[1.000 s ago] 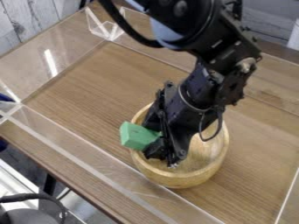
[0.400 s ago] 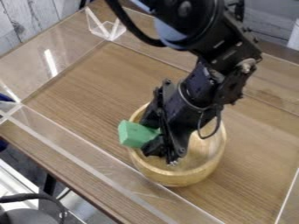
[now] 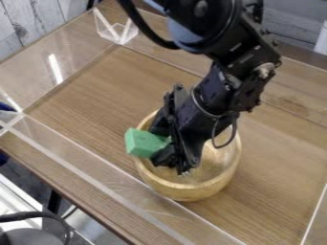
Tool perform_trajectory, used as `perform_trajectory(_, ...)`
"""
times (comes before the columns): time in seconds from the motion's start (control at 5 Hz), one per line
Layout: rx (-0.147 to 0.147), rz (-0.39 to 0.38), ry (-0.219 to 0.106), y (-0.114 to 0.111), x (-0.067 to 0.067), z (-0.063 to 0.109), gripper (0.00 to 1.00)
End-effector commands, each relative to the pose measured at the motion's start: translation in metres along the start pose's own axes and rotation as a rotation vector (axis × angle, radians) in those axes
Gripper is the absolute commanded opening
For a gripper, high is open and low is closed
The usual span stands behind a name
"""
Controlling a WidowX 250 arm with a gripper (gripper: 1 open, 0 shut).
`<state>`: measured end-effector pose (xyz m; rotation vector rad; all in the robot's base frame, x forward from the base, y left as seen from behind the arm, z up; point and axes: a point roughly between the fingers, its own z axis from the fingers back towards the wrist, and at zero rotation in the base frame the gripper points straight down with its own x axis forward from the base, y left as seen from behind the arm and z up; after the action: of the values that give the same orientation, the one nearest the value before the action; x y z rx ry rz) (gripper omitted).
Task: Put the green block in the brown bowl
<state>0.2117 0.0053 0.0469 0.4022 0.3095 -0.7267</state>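
Note:
The brown bowl (image 3: 211, 184) sits on the wooden table right of centre, near the front. My black gripper (image 3: 181, 159) points down to the left over the bowl, its fingertips near the left rim. The green block (image 3: 147, 143) sticks out of the gripper's left side, tilted, and hangs over the bowl's left rim. The fingers look shut on the block's inner end, which the gripper body hides. Much of the bowl's inside is covered by the arm.
Clear acrylic walls (image 3: 76, 163) ring the wooden tabletop (image 3: 102, 86), and one runs close in front of the bowl. The dark arm (image 3: 224, 38) reaches in from the top of the view over the bowl's far side.

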Motion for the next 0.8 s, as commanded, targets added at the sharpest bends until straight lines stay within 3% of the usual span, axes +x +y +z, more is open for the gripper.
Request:
perform_trajectory(0.0, 0.006, 0.049, 0.008, 0.0086, -0.0018, -0.0101, 0.0)
perform_trajectory(0.2, -0.009, 0.075, -0.03, 0.0077, 0.0039, -0.0121, 1.0)
perform_trajectory(0.4, -0.024, 0.105, -0.061, 0.0062, 0.0074, -0.0105, 1.0)
perform_trajectory(0.6, -0.022, 0.087, -0.067, 0.0031, 0.0078, -0.0161, 1.0)
